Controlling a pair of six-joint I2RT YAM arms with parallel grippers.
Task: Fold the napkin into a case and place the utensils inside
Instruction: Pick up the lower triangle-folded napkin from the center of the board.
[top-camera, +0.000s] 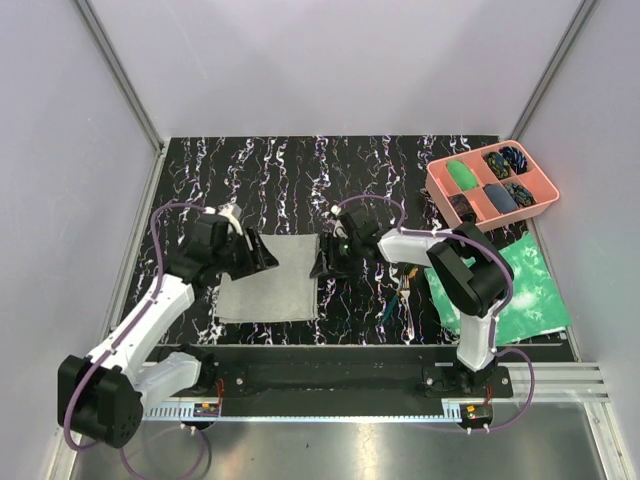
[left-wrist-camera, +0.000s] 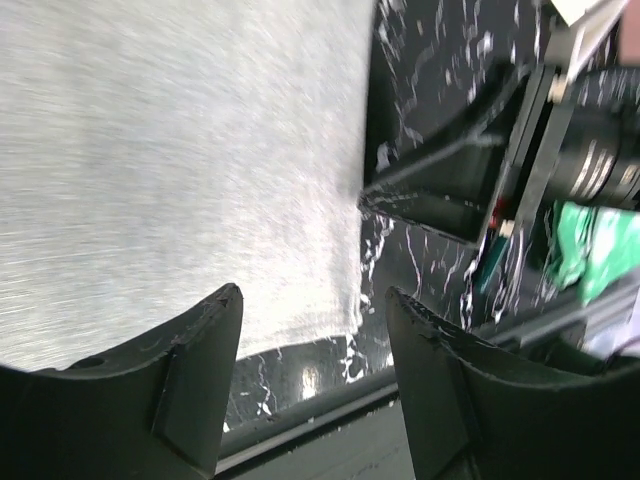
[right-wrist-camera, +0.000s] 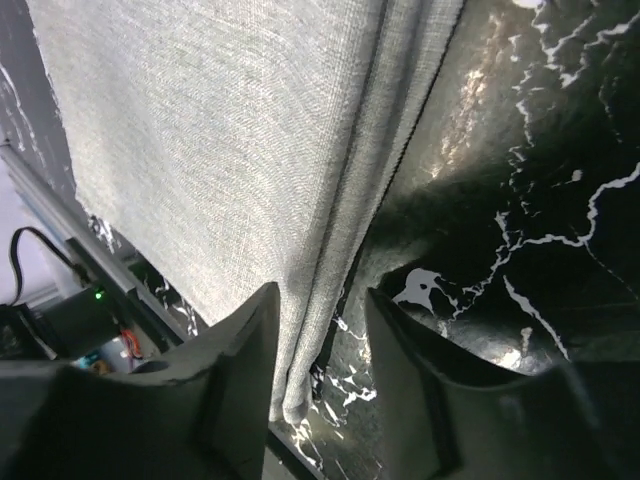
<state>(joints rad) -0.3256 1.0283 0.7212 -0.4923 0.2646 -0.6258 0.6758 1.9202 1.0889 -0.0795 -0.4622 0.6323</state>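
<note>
The grey napkin (top-camera: 268, 280) lies flat on the black marbled table, with a folded double layer along its right edge (right-wrist-camera: 345, 250). My left gripper (top-camera: 262, 254) hovers open and empty over the napkin's far left part; in the left wrist view (left-wrist-camera: 315, 320) the cloth (left-wrist-camera: 180, 150) lies ahead of the jaws. My right gripper (top-camera: 323, 262) is open at the napkin's right edge; in the right wrist view (right-wrist-camera: 320, 330) its jaws straddle the folded edge without clamping it. The utensils (top-camera: 405, 296) lie on the table right of the napkin; a teal handle (left-wrist-camera: 487, 272) shows in the left wrist view.
A pink compartmented tray (top-camera: 540, 196) holding small items stands at the far right. A green-and-white mottled sheet (top-camera: 525, 290) lies at the near right, beside the right arm. The metal rail (top-camera: 330, 378) runs along the near table edge.
</note>
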